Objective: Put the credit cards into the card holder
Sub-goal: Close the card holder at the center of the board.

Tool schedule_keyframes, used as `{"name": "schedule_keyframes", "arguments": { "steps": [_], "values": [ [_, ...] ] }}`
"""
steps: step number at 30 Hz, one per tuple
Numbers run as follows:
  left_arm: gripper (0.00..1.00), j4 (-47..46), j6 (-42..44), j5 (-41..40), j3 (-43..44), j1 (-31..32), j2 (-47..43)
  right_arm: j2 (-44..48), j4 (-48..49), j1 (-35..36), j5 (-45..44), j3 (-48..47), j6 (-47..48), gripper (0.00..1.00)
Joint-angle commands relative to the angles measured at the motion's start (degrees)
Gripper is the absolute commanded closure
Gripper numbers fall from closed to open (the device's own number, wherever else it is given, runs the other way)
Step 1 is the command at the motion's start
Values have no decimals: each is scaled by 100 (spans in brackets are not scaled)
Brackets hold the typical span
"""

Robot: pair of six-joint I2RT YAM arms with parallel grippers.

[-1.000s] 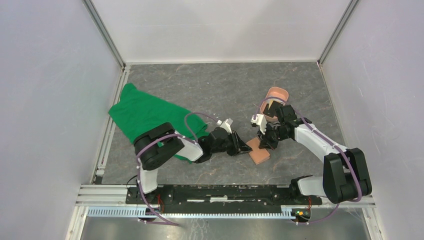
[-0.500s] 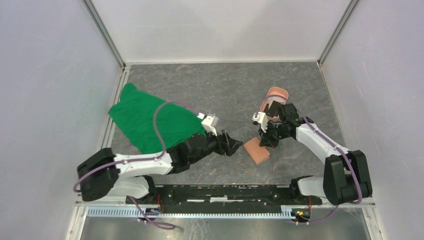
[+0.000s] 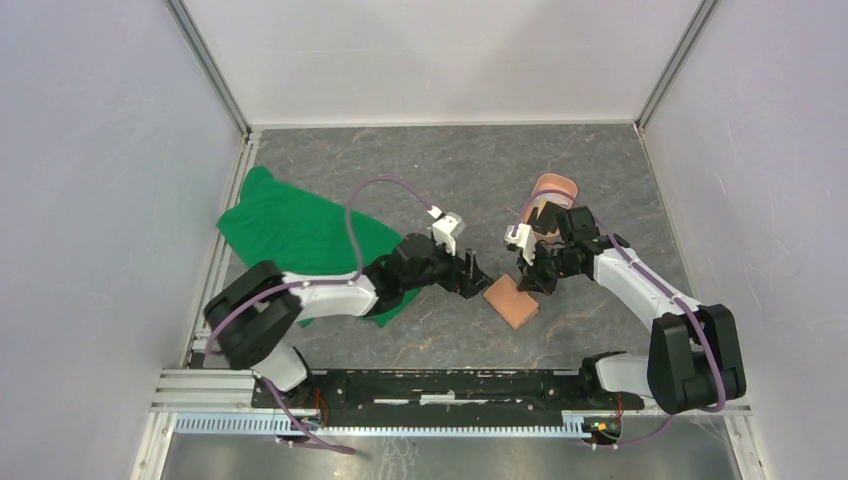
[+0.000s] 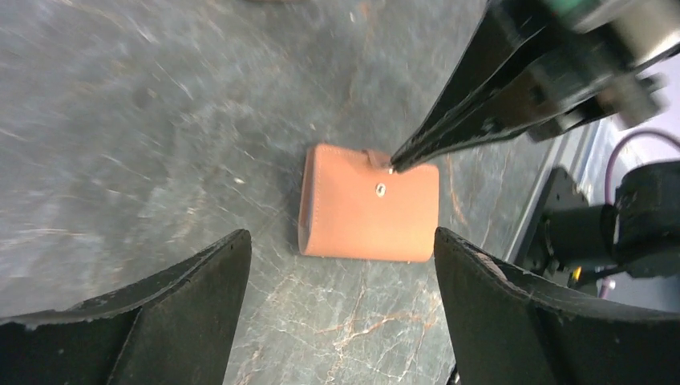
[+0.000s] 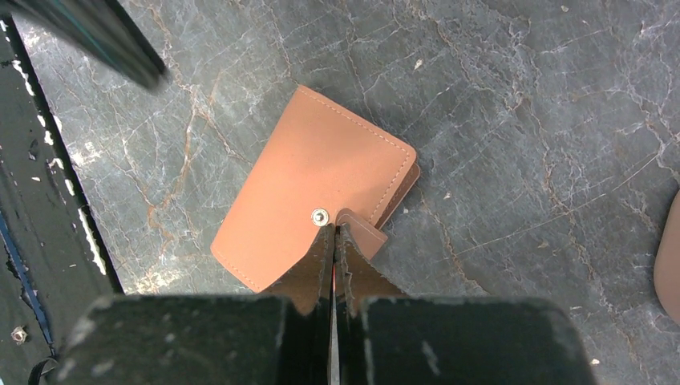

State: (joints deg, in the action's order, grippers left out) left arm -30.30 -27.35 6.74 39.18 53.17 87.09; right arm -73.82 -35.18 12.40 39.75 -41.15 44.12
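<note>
The card holder (image 3: 510, 301) is a tan-orange wallet lying closed on the table, between both grippers. It also shows in both wrist views (image 4: 365, 208) (image 5: 309, 188). My left gripper (image 3: 478, 278) (image 4: 340, 237) is wide open just left of the card holder, with nothing between its fingers. My right gripper (image 3: 527, 281) (image 5: 334, 229) is shut. Its tips rest on the card holder between the metal snap (image 5: 320, 215) and the strap tab (image 5: 365, 234). The credit cards (image 3: 543, 213) appear as small pale and dark pieces at the pink tray's near end, partly hidden by my right arm.
A salmon-pink oval tray (image 3: 556, 186) sits behind the right gripper, and its edge shows in the right wrist view (image 5: 670, 258). A crumpled green cloth (image 3: 290, 230) lies at the left, under my left arm. The metal rail (image 3: 450, 385) runs along the near edge.
My left gripper has gone from nearly shut to wide open. Its arm drew back from the card holder, then returned beside it. The right gripper and the card holder have barely moved.
</note>
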Motion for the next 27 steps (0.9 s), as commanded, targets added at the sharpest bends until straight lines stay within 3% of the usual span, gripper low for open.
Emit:
{"name": "schedule_keyframes", "arguments": {
  "steps": [1, 4, 16, 23, 27],
  "values": [
    [10, 53, 178, 1182, 531, -19, 949, 77, 89, -5, 218, -25, 162, 100],
    [10, 138, 121, 1301, 852, -28, 1376, 84, 79, -5, 253, -26, 188, 100],
    [35, 249, -178, 1742, 1327, -216, 2261, 40, 85, -6, 336, 19, 279, 100],
    [35, 447, -288, 1713, 1598, -219, 2561, -25, 66, -8, 350, 2, 317, 100],
    [55, 598, -338, 1642, 1653, -211, 2622, -29, 65, -12, 332, 1, 325, 100]
  ]
}}
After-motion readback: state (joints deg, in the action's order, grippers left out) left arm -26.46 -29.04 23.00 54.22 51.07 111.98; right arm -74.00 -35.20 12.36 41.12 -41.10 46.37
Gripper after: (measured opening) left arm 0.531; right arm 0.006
